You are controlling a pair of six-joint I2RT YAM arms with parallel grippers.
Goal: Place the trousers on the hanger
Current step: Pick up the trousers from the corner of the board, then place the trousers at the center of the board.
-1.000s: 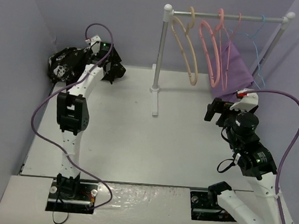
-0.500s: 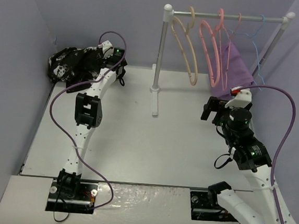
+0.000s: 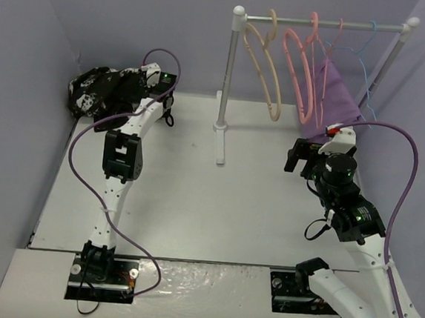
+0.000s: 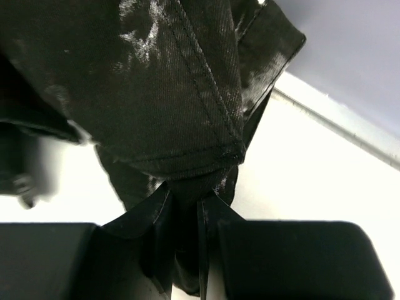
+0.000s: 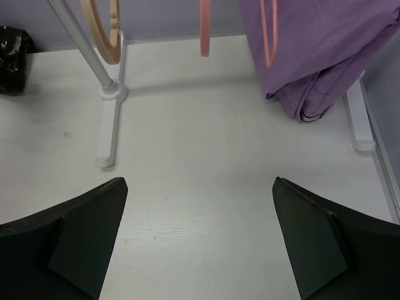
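Observation:
The trousers (image 3: 96,89) lie bunched, black with white blotches, in the far left corner of the table. My left gripper (image 3: 146,88) is at the pile's right edge. In the left wrist view a fold of the trousers (image 4: 169,81) is pinched between its jaws, and the left gripper (image 4: 187,201) is shut on the dark fabric. The hanger (image 3: 267,67), thick and beige, hangs at the left end of the rail and also shows as the hanger (image 5: 103,31) in the right wrist view. My right gripper (image 3: 296,154) hovers over the table in front of the rack. The right gripper (image 5: 200,206) is open, with nothing between its fingers.
A white clothes rack (image 3: 227,86) stands at the back middle, its foot (image 5: 109,119) on the table. A thick pink hanger (image 3: 298,70), thin pink and blue wire hangers and a purple cloth (image 3: 336,95) hang on its rail. Purple walls close in the left, back and right.
My left gripper, open before, has closed on a fold of the trousers, and its wrist has drawn slightly left into the pile. The right arm shifted a little left early, then stayed still.

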